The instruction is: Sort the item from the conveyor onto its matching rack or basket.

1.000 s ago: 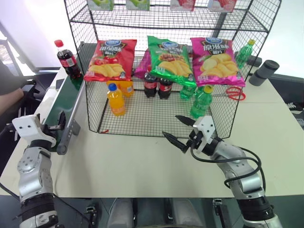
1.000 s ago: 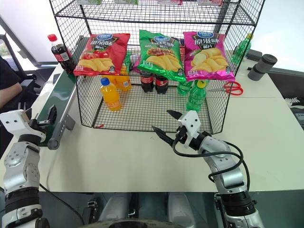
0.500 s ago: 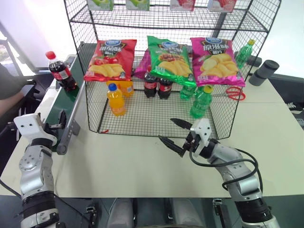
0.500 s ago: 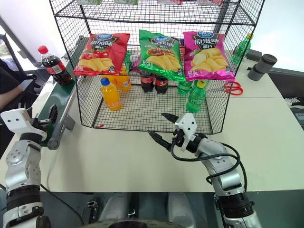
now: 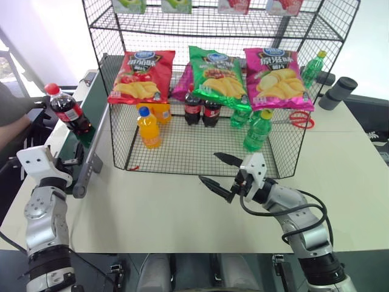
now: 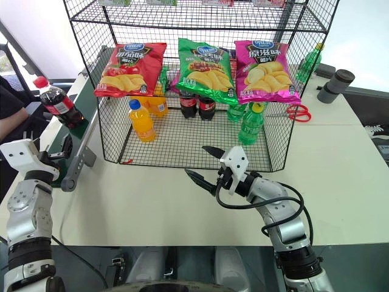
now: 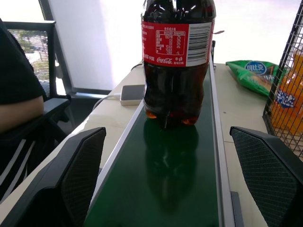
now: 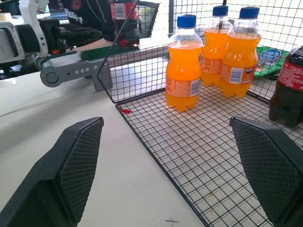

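Note:
A small cola bottle (image 5: 65, 112) with a red cap and red label stands upright on the dark green conveyor (image 7: 180, 184) at the left of the table. My left gripper (image 5: 72, 159) waits open at the belt's near end, and the bottle (image 7: 177, 61) stands a short way ahead between the lines of its fingers, touching neither. My right gripper (image 5: 209, 167) hangs open and empty above the table, just in front of the black wire rack (image 5: 194, 172). Two cola bottles (image 5: 202, 109) stand inside the rack's base tray.
The tray also holds orange soda bottles (image 5: 148, 128) and green bottles (image 5: 258, 131). Three chip bags (image 5: 217, 76) hang on the rack. Red scissors (image 5: 298, 120) and a grey cylinder (image 5: 337, 92) lie at the right. A person's arm (image 7: 19, 99) is beside the conveyor.
The cola bottle has travelled along the belt toward my left gripper. Both grippers stay open and roughly where they were.

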